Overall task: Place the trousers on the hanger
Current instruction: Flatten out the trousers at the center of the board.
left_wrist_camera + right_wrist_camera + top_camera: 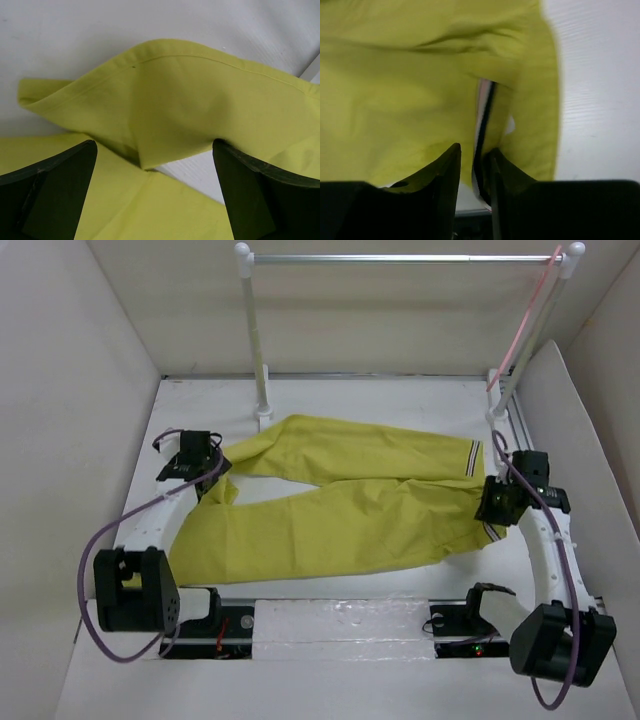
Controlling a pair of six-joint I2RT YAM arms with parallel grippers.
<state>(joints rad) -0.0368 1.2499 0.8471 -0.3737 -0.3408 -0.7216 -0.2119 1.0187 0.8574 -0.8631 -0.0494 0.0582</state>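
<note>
The mustard-yellow trousers (340, 510) lie spread flat across the table, legs to the left, striped waistband (473, 455) to the right. My left gripper (205, 475) is over the leg ends. In the left wrist view it (154, 150) is open wide, with a folded leg hem (200, 100) between and beyond the fingers. My right gripper (497, 502) is at the waist end. In the right wrist view it (475, 150) is partly open at the striped waistband (485, 100). The pale pink hanger (525, 325) hangs slanting from the right end of the rail, far right.
A rack with white posts (255, 330) and a silver rail (400, 257) stands along the back of the table. White walls close the workspace on the left, back and right. Both arm bases (215, 615) sit at the near edge.
</note>
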